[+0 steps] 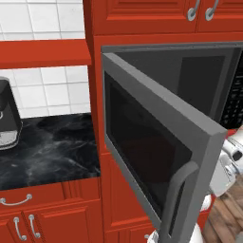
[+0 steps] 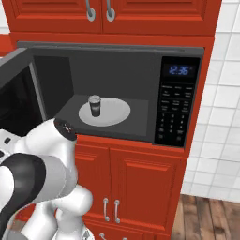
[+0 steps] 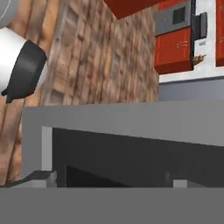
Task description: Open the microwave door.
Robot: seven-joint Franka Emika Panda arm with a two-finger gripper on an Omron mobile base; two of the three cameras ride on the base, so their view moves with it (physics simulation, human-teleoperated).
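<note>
I see the microwave door (image 1: 156, 156) swung well out from the microwave (image 2: 112, 93), hinged on its left side, with its vertical bar handle (image 1: 178, 199) at the free edge nearest my left base camera. Inside the dark cavity a small dark cup (image 2: 95, 105) stands upright on a pale round plate (image 2: 115, 112), and the black control strip (image 2: 177, 101) on the right shows a lit blue clock.

The room around it is red cabinets (image 2: 136, 187) above and below, white wall tile (image 1: 47, 90), and a wood plank floor (image 2: 211, 218). To the left a black marble desk (image 1: 52, 147) carries a black-and-silver coffee machine (image 1: 7, 116) at its far left — well apart from the door.

In the hand view the door's grey edge (image 3: 131, 118) sits close — I cannot tell how far the fingers are open.
</note>
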